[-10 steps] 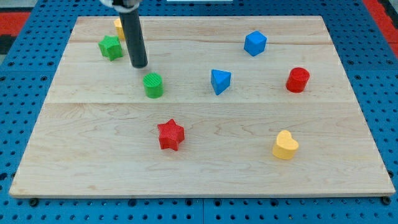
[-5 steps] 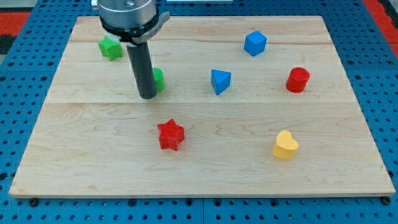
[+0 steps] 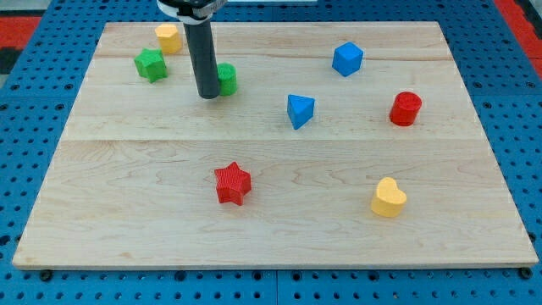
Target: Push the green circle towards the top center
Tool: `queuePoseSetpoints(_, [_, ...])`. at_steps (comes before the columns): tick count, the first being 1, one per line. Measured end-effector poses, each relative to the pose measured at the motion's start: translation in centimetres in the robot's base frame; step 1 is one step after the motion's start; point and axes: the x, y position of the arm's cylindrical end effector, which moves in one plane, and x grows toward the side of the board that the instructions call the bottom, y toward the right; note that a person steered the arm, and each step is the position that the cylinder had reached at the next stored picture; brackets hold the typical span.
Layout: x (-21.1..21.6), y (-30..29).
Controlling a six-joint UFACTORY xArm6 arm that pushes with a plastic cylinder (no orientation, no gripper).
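The green circle is a short green cylinder on the wooden board, upper left of centre. My dark rod comes down from the view's top, and my tip rests on the board touching the circle's lower left side. The rod hides the circle's left part.
A green star and a yellow block lie to the view's left of the rod. A blue block is at upper right, a blue triangular block at centre, a red cylinder at right, a red star and a yellow heart below.
My tip went down the view to the green circle's lower left side, then moved up the view and right. The circle has slid up and slightly right. The yellow block at top left shows again.
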Motion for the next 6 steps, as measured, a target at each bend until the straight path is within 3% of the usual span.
queuePoseSetpoints(6, [-8.3,8.6])
